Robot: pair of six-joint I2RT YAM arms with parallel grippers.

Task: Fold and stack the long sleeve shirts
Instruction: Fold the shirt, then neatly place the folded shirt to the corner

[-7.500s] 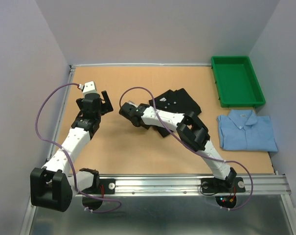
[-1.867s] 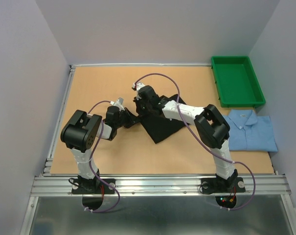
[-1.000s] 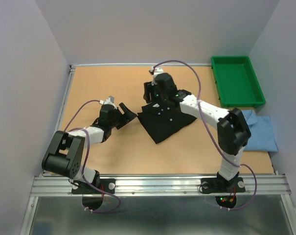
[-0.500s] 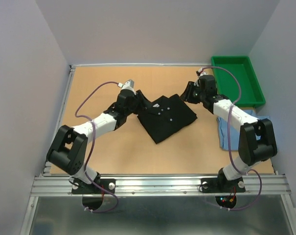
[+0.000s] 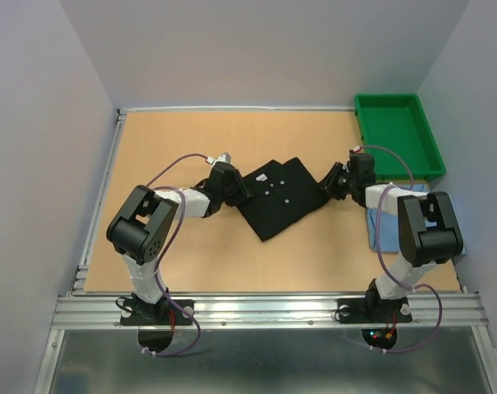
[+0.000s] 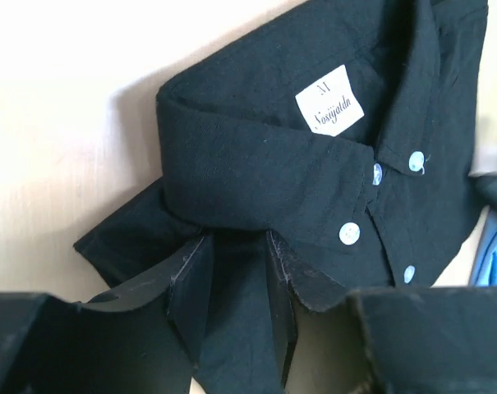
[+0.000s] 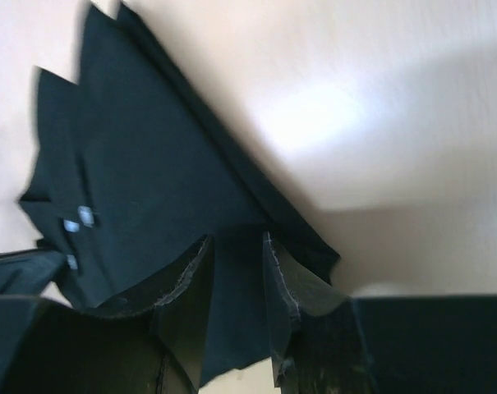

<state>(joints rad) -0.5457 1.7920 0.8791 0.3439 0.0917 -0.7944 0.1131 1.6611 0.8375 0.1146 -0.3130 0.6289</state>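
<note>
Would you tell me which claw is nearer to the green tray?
Right. The right claw is at the edge of the black shirt nearest the tray, apart from it; the left claw is at the shirt's opposite edge.

- Top view: fixed, high behind the arm bases, looking down on the whole table [image 5: 297, 263], far off.
- Left wrist view: very close, facing the collar end of the black shirt [image 6: 256, 164].
- Right wrist view: very close, at the shirt's opposite edge.
- All three share the black shirt.
</note>
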